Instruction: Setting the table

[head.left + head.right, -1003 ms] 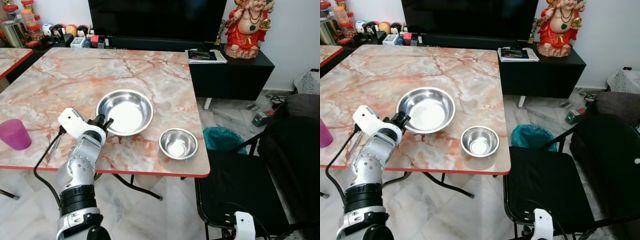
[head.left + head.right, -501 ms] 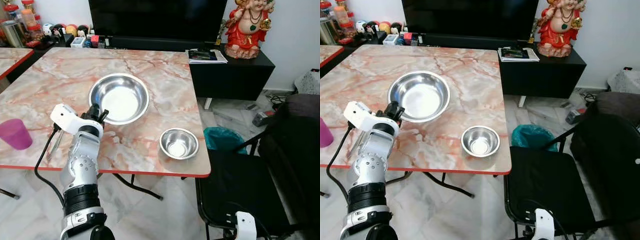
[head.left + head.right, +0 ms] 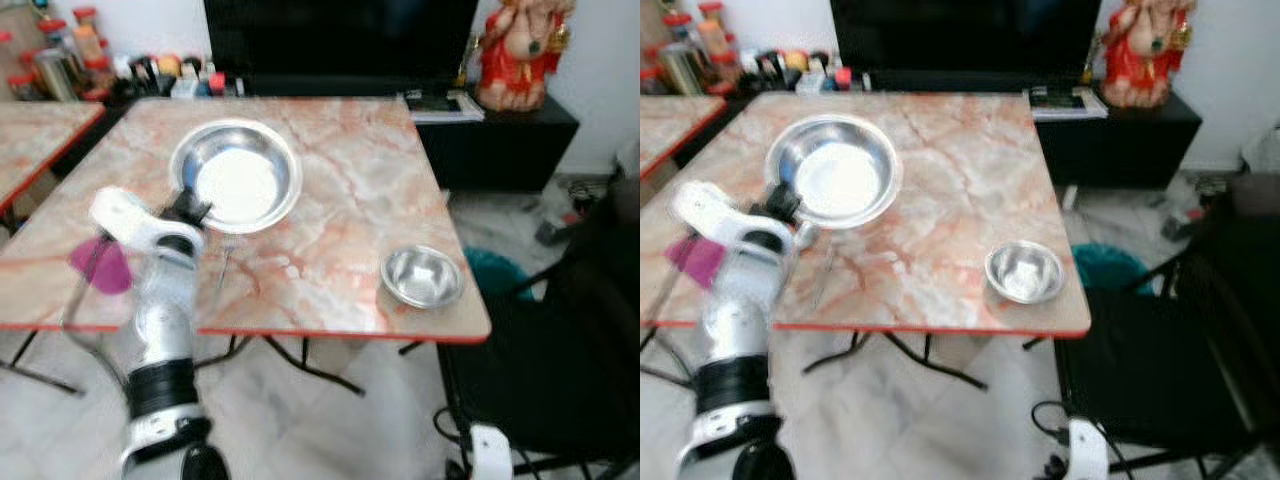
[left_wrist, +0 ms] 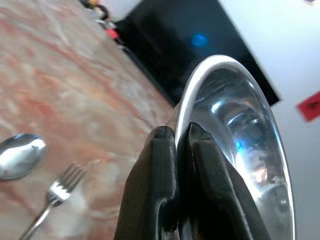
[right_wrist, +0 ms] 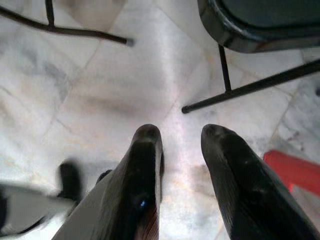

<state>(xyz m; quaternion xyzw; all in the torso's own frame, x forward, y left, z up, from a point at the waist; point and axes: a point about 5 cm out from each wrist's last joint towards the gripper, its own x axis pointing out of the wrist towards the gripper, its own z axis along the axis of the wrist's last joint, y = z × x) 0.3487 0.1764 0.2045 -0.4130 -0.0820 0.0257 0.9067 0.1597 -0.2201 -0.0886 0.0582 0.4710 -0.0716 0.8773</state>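
On the marble table point(image 3: 340, 200), left tool point(image 4: 181, 136) clamped on the large steel bowl's point(image 3: 237, 188) rim.

Head stereo pair is set high, aimed fwd and down over the marble counter point(image 3: 340, 200); both eyes share the same scene w/ a slight sideways offset, both blurred. The big steel bowl point(image 3: 236, 187), small bowl point(image 3: 1024, 270) and black chair point(image 3: 1150, 370) are shared by both. Left wrist cam is set very close along the left hand point(image 4: 177, 135), facing across the counter toward the dark TV; bowl rim, fork point(image 4: 52, 197) and spoon point(image 4: 20, 155) are seen at close range. Right wrist cam is aimed down past the right hand point(image 5: 180, 137) at the floor point(image 5: 75, 100), near chair legs.
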